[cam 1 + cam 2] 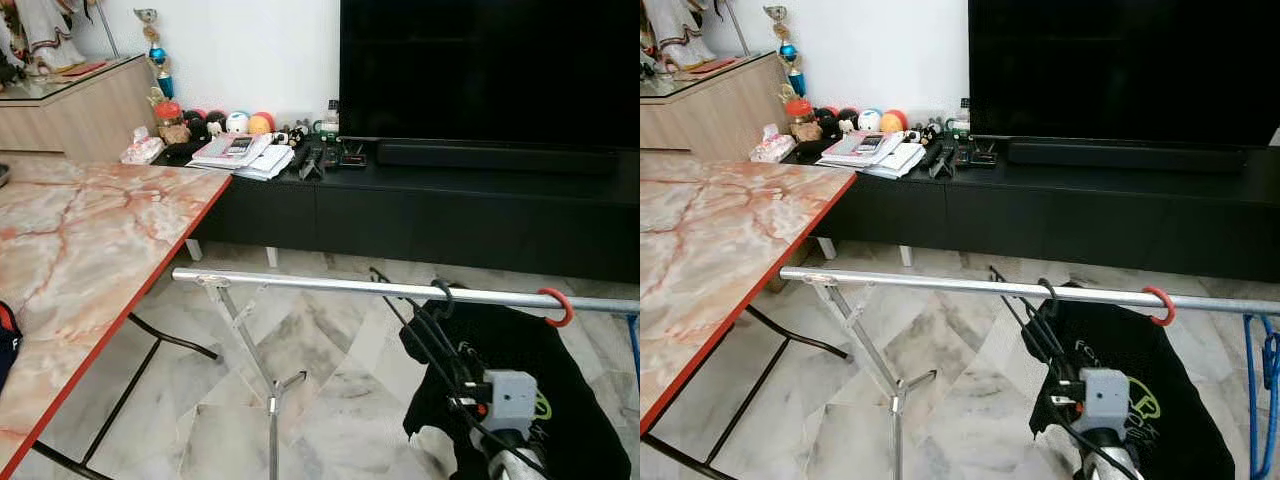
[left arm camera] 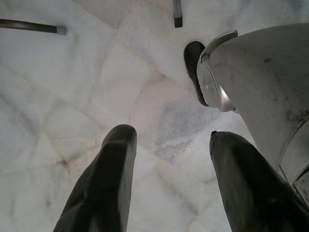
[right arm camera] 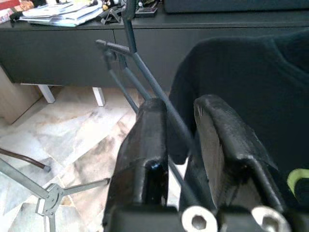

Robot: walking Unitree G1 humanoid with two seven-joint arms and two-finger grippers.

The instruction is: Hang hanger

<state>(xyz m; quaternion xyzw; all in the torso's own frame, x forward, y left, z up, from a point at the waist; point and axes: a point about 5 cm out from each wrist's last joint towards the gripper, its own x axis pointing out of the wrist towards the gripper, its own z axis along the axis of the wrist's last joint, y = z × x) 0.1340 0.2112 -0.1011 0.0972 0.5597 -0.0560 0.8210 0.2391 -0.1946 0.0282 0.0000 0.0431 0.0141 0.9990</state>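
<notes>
A silver rail (image 1: 330,286) of a clothes rack runs across the scene in front of me. A dark thin-wire hanger (image 3: 140,82) has its hook (image 1: 443,293) curled over the rail. My right gripper (image 1: 437,345) reaches up from below and is shut on the hanger's sloping bar, just under the rail. Beside it a black garment (image 1: 530,370) hangs from a red hook (image 1: 557,306) on the same rail. My left gripper (image 2: 169,159) hangs open over the marble floor with nothing between its fingers.
A marble-top folding table (image 1: 90,250) with a red edge stands to the left. A black TV cabinet (image 1: 450,210) with papers, remotes and a large TV lies behind the rack. The rack's crossed legs (image 1: 270,385) stand on the floor; something blue (image 1: 1262,400) hangs at far right.
</notes>
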